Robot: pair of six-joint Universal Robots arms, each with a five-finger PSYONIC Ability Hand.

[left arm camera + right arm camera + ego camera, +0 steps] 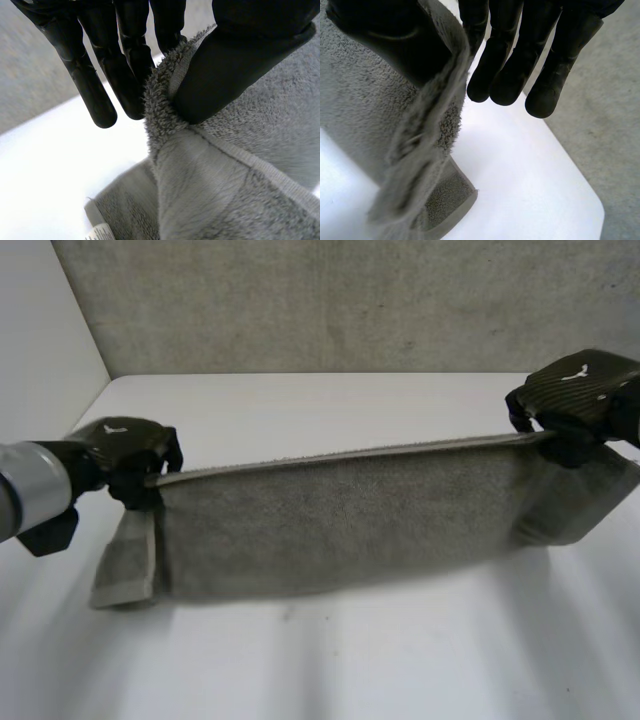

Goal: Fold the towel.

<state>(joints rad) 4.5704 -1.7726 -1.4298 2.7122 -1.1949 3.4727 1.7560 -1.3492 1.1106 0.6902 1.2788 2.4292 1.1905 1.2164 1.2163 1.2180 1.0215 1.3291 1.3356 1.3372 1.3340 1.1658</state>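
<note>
Towel (340,525) stretched side to side, upper corners pinched by left hand (125,445), right hand (580,390)

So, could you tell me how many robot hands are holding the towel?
2. The left hand pinches one end of the raised top edge of the towel; the right hand pinches the other end.
</note>
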